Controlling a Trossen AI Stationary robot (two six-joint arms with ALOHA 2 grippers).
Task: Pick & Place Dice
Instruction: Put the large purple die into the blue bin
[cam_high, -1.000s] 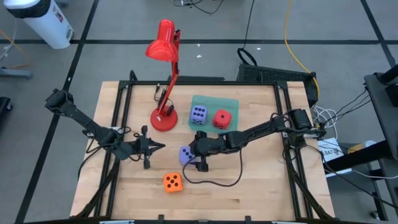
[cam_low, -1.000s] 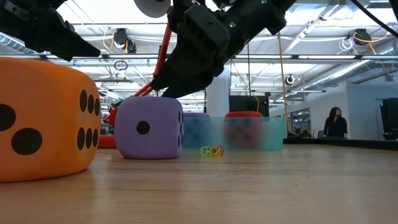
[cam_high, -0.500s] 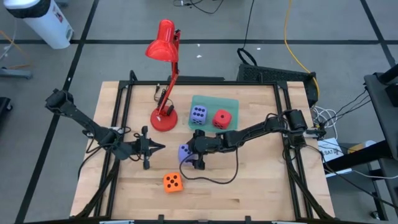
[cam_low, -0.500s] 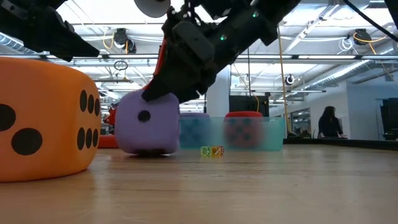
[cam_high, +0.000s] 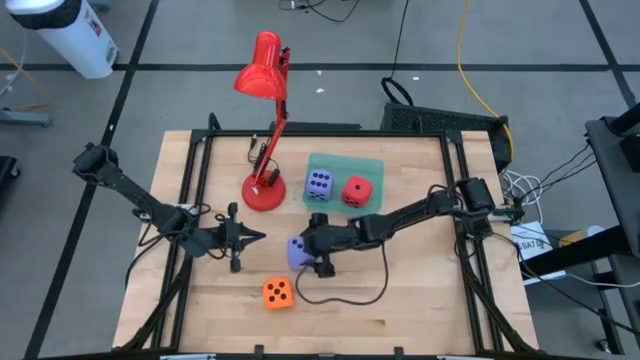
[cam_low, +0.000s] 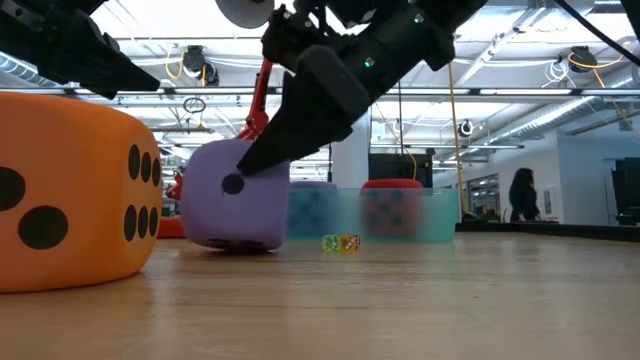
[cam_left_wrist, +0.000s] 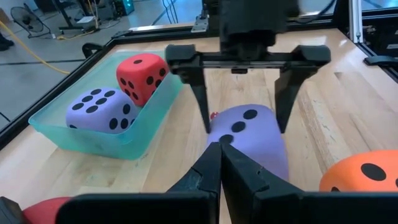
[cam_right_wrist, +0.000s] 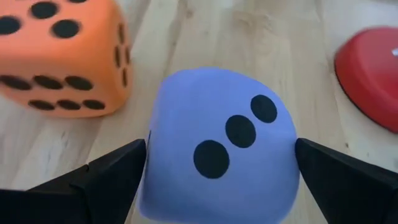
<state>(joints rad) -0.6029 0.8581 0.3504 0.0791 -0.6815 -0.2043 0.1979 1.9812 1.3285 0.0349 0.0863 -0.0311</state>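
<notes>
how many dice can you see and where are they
4. A purple die and a red die sit in the teal tray. Another purple die lies on the table between the right gripper's open fingers. The orange die sits nearer the table's front edge.

Purple-blue rounded cube die (cam_right_wrist: 217, 146), matt, soft foam-like skin with dark printed pips, between the wide-spread matt black plastic fingers (cam_right_wrist: 99, 177) of the right claw (cam_high: 318, 257). Orange rounded cube die (cam_right_wrist: 59, 53) just beside that claw: same matt finish. Pale wooden table top (cam_high: 420, 290), smooth, visible grain; translucent teal plastic tray (cam_left_wrist: 93, 140) beyond the claw, slightly glossy.
</notes>
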